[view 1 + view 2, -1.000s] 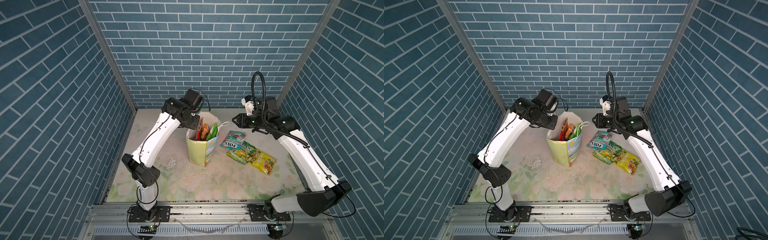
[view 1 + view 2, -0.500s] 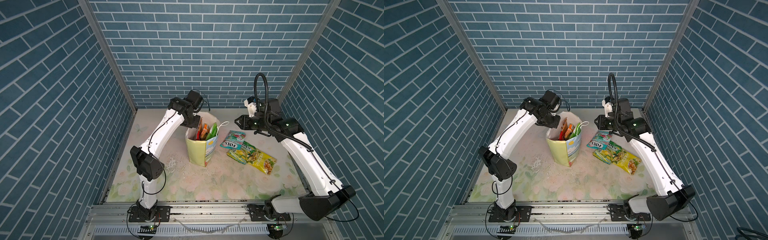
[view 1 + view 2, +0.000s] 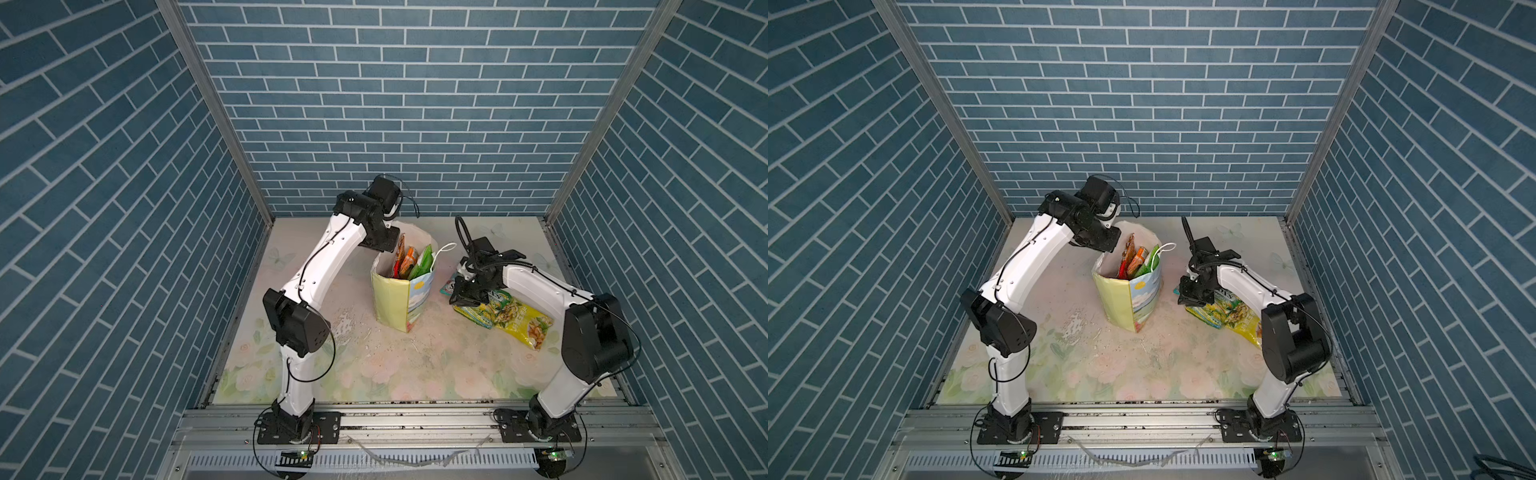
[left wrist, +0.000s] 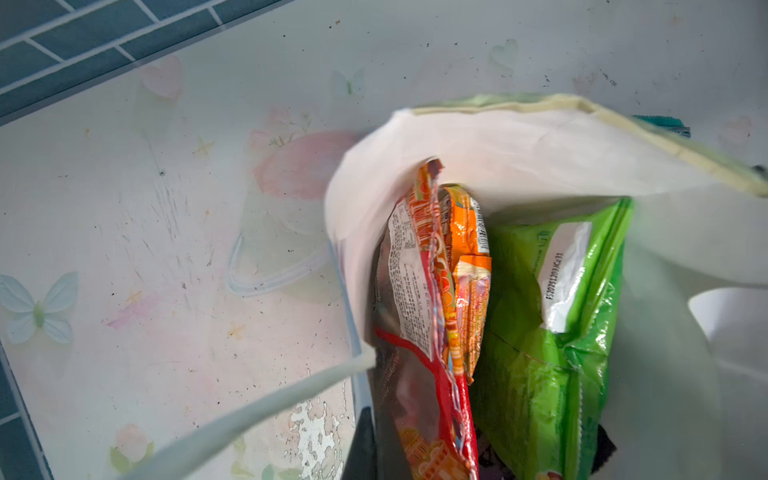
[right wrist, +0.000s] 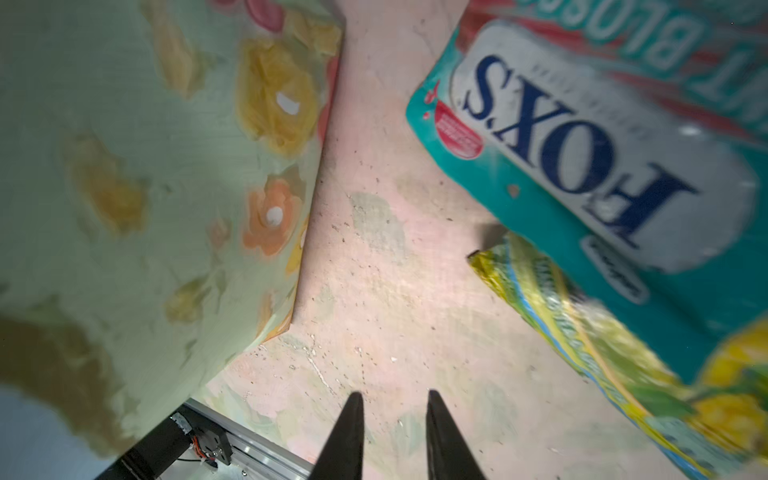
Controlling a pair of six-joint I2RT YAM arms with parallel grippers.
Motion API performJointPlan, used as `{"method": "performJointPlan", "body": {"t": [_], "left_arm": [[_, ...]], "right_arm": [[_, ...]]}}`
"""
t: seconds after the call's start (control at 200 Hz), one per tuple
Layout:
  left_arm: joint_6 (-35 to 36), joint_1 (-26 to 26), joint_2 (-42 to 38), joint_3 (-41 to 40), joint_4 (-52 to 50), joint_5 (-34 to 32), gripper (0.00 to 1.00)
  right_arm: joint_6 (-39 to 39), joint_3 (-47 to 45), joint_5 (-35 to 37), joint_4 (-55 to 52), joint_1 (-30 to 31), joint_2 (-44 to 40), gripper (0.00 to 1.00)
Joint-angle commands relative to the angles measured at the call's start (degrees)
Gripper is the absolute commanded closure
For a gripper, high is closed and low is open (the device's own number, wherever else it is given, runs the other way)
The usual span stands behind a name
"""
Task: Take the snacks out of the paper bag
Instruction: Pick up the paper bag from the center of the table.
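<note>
The paper bag (image 3: 392,299) (image 3: 1113,299) stands upright mid-table with its mouth open. Inside it stand a red packet (image 4: 415,291), an orange packet (image 4: 469,266) and a green packet (image 4: 561,353). My left gripper (image 4: 386,419) is shut at the bag's far-left rim (image 4: 353,316). One dark finger (image 4: 363,440) shows just outside the wall, and the red packet hides the other. My right gripper (image 5: 392,397) hangs low between the bag (image 5: 145,166) and a teal FOX'S packet (image 5: 582,145), slightly open and holding nothing. A green-yellow packet (image 3: 486,309) and a yellow packet (image 3: 528,328) lie beside it.
A white cord handle (image 3: 442,251) sticks up on the bag's right side. Another cord handle (image 4: 249,419) crosses the left wrist view. A scuffed white patch (image 3: 345,328) marks the floral mat left of the bag. Brick walls close three sides, and a metal rail (image 3: 415,419) runs along the front.
The left gripper has closed at the bag's rim and its elbow has swung forward. The right arm has dropped from above the packets to table level beside the bag, and its jaws have narrowed a little.
</note>
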Motion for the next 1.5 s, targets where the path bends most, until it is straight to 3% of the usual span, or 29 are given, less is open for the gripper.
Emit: {"method": "performJointPlan", "body": {"t": [0.0,0.29,0.84,0.995,1.11,1.245,1.495], "left_arm": [[1.91,0.47,3.97,4.11,-0.13,2.03,0.98],[2.99,1.73,7.05,8.3,-2.11,6.55,0.98],[5.81,5.47,11.37,17.84,-4.62,9.16,0.98],[5.56,5.55,12.13,19.37,-3.55,9.47,0.98],[4.64,4.42,12.06,20.56,-3.57,9.68,0.98],[4.44,1.1,10.38,18.21,-2.35,8.58,0.97],[1.61,-5.54,9.37,15.79,-0.9,7.81,0.98]], "right_arm": [[3.71,2.0,-3.57,4.9,0.52,3.92,0.73],[9.14,6.09,-7.39,11.64,2.67,13.83,0.74],[22.44,27.08,-15.75,26.56,6.23,31.95,0.74],[26.58,26.68,-17.71,32.57,6.68,33.99,0.74],[22.09,22.45,-15.18,29.43,5.4,28.97,0.74],[12.68,14.51,-8.98,20.16,0.61,16.39,0.73],[-1.1,8.7,7.41,5.65,-8.04,-5.41,0.71]]}}
